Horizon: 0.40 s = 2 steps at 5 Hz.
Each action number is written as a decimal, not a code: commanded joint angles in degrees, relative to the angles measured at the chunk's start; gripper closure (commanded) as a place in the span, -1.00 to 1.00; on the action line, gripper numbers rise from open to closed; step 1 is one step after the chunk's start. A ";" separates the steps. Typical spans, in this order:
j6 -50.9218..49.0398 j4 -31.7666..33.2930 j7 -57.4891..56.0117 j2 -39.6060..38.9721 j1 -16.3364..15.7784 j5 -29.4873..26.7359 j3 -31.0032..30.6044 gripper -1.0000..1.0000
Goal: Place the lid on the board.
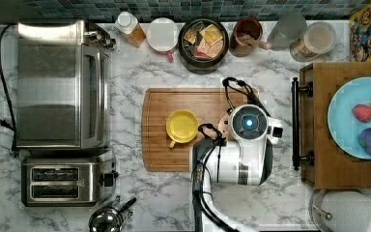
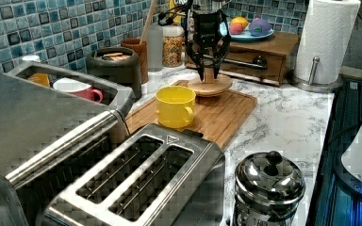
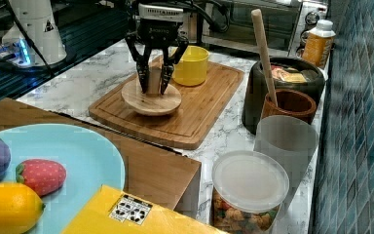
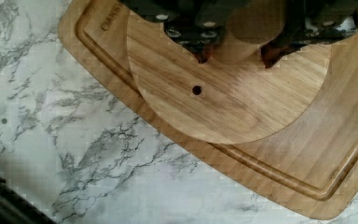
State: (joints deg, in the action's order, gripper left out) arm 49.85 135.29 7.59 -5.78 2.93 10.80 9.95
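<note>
The lid (image 3: pixel 151 102) is a round wooden disc with an upright knob, and it has a small hole in its top (image 4: pixel 196 89). It sits at or just above the middle of the bamboo board's end nearest the tray; whether it touches the board I cannot tell. My gripper (image 3: pixel 154 85) points straight down, its fingers closed on either side of the knob. In the left view the gripper (image 2: pixel 209 70) holds the lid (image 2: pixel 209 87) over the board's (image 2: pixel 231 113) far end. The wrist view shows the lid (image 4: pixel 233 107) overlapping the board's (image 4: pixel 345 149) rim groove.
A yellow mug (image 1: pixel 181 126) stands on the board (image 1: pixel 159 104) beside the arm. A darker wooden tray (image 1: pixel 338 164) with a blue plate (image 1: pixel 352 121) of fruit is at the top view's right. Jars and a black container (image 1: pixel 203 43) line the tiled wall. Toaster oven (image 1: pixel 60 82) and toaster (image 1: pixel 60 181) stand at the top view's left.
</note>
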 commanded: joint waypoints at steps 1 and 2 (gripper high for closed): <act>-0.66 -2.83 3.52 4.64 -1.27 2.28 -0.94 1.00; -0.16 -3.08 4.28 3.31 -1.54 3.18 -1.09 1.00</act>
State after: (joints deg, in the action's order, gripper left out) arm 49.60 136.86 7.59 -2.74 2.86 11.74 9.99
